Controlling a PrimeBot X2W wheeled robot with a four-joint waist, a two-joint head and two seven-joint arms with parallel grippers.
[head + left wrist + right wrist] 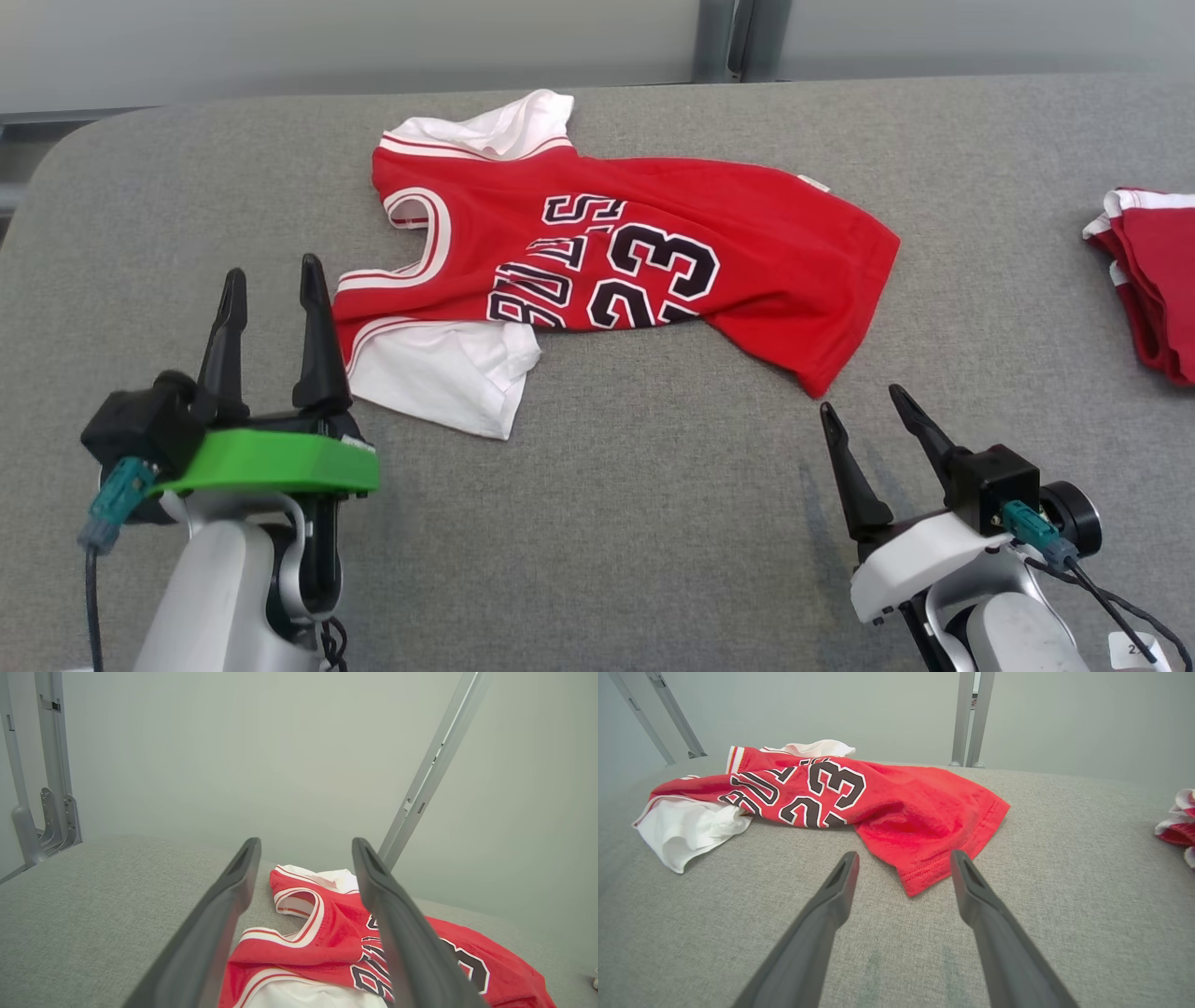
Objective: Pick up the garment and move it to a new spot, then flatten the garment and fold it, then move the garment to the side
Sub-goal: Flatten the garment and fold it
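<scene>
We face a rumpled red jersey point(766, 243) mid-tabletop point(616, 541).
Our left hand point(273, 269) is spread open, empty, beside its white sleeve; our right hand point(862, 399) is open near its hem; a folded red garment point(1153, 271) lies far right.

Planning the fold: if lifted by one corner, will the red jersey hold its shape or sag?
Probably sags: the red jersey lies rumpled, its white sleeve bunched, so it would likely drape from a pinch. It looks like thin, light cloth. Pushed, it would probably wrinkle rather than slide on the textured grey table cover.
</scene>
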